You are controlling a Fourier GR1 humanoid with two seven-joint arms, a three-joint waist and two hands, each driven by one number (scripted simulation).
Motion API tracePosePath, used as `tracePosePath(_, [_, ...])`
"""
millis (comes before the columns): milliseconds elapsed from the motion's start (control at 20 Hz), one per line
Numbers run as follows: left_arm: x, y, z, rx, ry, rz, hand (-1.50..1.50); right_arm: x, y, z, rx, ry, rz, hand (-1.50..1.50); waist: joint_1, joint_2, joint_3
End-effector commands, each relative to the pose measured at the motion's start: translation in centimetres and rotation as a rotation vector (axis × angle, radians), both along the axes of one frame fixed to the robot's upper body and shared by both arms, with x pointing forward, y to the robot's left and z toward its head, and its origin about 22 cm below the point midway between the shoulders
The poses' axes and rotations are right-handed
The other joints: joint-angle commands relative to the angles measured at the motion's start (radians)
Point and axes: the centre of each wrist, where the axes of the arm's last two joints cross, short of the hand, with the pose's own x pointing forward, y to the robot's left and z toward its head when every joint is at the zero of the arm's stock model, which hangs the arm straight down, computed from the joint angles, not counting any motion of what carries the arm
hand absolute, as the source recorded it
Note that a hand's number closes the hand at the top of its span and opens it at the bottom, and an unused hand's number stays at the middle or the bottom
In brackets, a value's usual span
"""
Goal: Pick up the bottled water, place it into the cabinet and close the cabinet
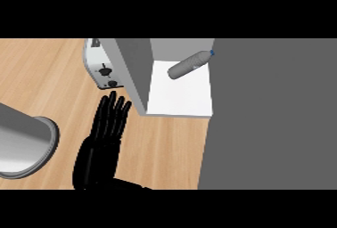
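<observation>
Left hand fingers straight, holding nothing | bottled water inside cabinet, up-right of hand

The water bottle is grey and a little see-through, with a small blue cap at its upper right end. It lies on its side, tilted, with the cap pointing up and to the right and the flat bottom pointing down and to the left. It is inside the cabinet, on the white shelf, near the back. The cabinet is grey. Its door is open and stands at the right side of the shelf.
</observation>
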Motion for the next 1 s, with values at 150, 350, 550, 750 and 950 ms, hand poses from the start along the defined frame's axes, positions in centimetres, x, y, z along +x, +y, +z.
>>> tracePosePath(150, [-6.5, 4.1, 2.0, -0.005, -0.015, 0.106, -1.5, -0.8, 1.2, 1.5, -0.077, -0.032, 0.272, 1.5, -0.011, 0.003, -0.001])
tracePosePath(350, [-9.5, 6.1, 2.2, -0.013, 0.0, 0.14, -1.5, -1.8, 2.9, 2.8, -0.097, -0.059, 0.329, 1.5, -0.013, 0.0, -0.002])
tracePosePath(550, [-11.2, 6.9, 3.3, -0.033, -0.015, 0.137, -1.5, -0.9, 5.0, 4.3, -0.109, -0.122, 0.335, 1.5, -0.006, 0.005, -0.002])
tracePosePath(750, [-12.5, 10.2, 3.4, -0.008, -0.034, 0.152, -1.5, -1.5, 6.9, 4.0, -0.106, -0.103, 0.354, 1.5, -0.001, 0.003, -0.003])
tracePosePath(950, [-13.2, 11.4, 3.9, -0.021, -0.024, 0.141, -1.5, -1.1, 8.4, 5.6, -0.111, -0.098, 0.365, 1.5, 0.006, 0.006, -0.004])
